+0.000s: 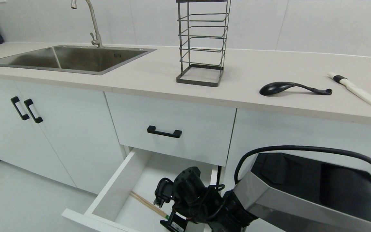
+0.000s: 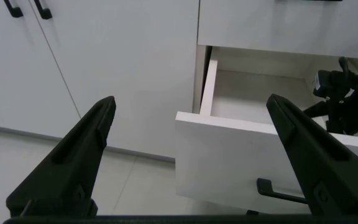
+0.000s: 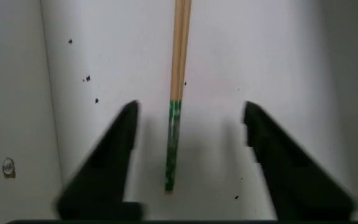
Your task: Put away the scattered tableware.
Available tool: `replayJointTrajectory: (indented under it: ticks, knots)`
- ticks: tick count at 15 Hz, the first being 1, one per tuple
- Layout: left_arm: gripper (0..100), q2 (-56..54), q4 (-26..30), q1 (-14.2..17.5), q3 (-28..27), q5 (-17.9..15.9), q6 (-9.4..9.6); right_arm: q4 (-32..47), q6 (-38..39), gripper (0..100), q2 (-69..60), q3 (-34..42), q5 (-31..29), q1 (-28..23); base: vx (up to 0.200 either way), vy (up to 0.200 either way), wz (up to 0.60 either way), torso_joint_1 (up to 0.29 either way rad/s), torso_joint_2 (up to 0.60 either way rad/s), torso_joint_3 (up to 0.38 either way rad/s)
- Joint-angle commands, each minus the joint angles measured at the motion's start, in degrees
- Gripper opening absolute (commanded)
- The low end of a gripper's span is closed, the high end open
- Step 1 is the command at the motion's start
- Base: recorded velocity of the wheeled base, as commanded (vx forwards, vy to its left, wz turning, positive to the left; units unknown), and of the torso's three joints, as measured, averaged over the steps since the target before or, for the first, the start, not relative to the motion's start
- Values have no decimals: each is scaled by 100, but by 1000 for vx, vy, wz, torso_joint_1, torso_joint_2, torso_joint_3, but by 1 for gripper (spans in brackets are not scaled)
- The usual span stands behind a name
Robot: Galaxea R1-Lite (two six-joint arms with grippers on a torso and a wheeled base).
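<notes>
The right gripper (image 3: 188, 118) hung low in the frame inside the one open drawer (image 1: 108, 193), its fingers apart on either side of a wooden chopstick (image 3: 178, 74) and not touching it. The left gripper (image 2: 190, 102) was also spread wide, outside the drawer's front panel.

One long tabletop (image 1: 159, 74) crossed the upper half of the head view, with a single steel sink (image 1: 69, 59) and one tap (image 1: 92, 22) at upper left. Below it sat one shut drawer with a black handle (image 1: 164, 131), directly above the open one, and two more black handles (image 1: 26, 109) on the cupboard doors at left.

One tall wire rack (image 1: 203, 42) stood upright at top centre. To its right lay one black spoon (image 1: 293, 87), long axis left to right, bowl at the left. One white knife (image 1: 359, 92) slanted from upper left to lower right near the right edge.

The chopstick lay flat on the drawer floor, running from upper left to lower right in the head view, its green end nearest the right gripper. Whether it was one stick or two pressed together could not be told.
</notes>
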Motion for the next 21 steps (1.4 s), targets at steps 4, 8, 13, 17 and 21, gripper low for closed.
replayJointTrajectory:
  ticks: [4,8,13,17,21]
  knots:
    - [100,7,-1,0,1,1,2,17,28,100,-784,216,-48,235,0,0,0,0,0,0]
    - [100,7,-1,0,1,1,2,26,19,100,-1505,524,-453,235,0,0,0,0,0,0]
    - [100,7,-1,0,1,1,2,-449,-43,100,-2366,1755,-980,420,0,0,0,0,0,0]
    - [100,7,-1,0,1,1,2,-1204,-43,100,-2340,2203,-962,499,0,0,0,0,0,0]
    - [100,7,-1,0,1,1,2,-1196,-25,100,-2375,2176,-936,613,0,0,0,161,-139,-166]
